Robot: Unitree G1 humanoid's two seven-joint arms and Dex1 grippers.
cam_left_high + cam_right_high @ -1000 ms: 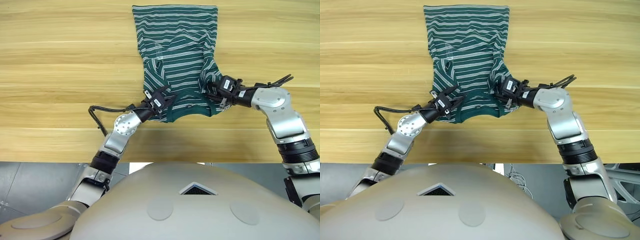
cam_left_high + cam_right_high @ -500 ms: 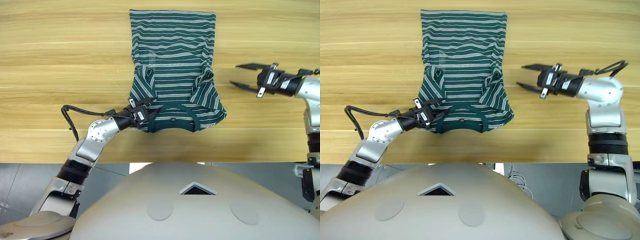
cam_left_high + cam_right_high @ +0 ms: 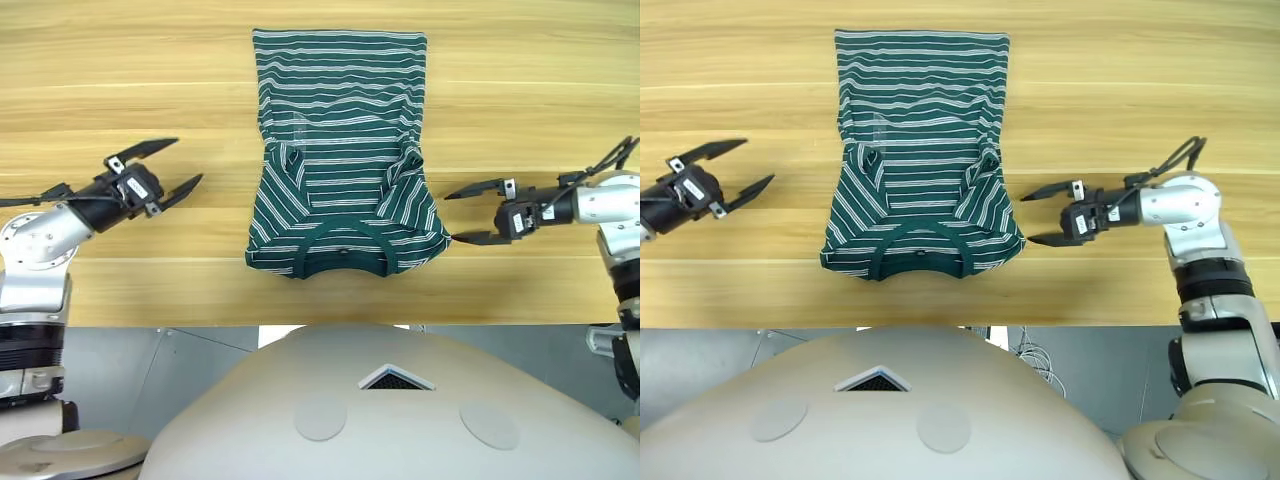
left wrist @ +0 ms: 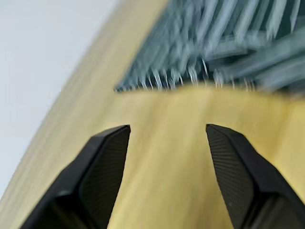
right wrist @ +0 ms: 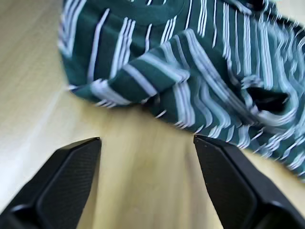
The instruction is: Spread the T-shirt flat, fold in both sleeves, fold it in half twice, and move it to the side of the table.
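A dark green T-shirt (image 3: 340, 150) with white stripes is laid out on a light wooden table (image 3: 120, 60), with its hem at the far end and its collar (image 3: 340, 236) at the near end, close to the table's front edge. Both sleeves are seen turned inward over the body of the shirt, so that a narrow, roughly rectangular outline is formed, slightly wider at the shoulders than at the hem; some wrinkling is visible where the sleeves overlap the chest. The left gripper (image 3: 188, 160) is held over bare wood well apart from the shirt's left side, level with its lower half, its fingers (image 4: 102, 167) spread wide and pointed toward the shirt, with nothing held between them. The right gripper (image 3: 451, 216) is placed just beside the shirt's right shoulder corner, its fingers (image 5: 71, 167) likewise spread wide around bare wood and empty. Whether its nearer fingertip touches the fabric cannot be told. No part of the shirt is gripped by either gripper.
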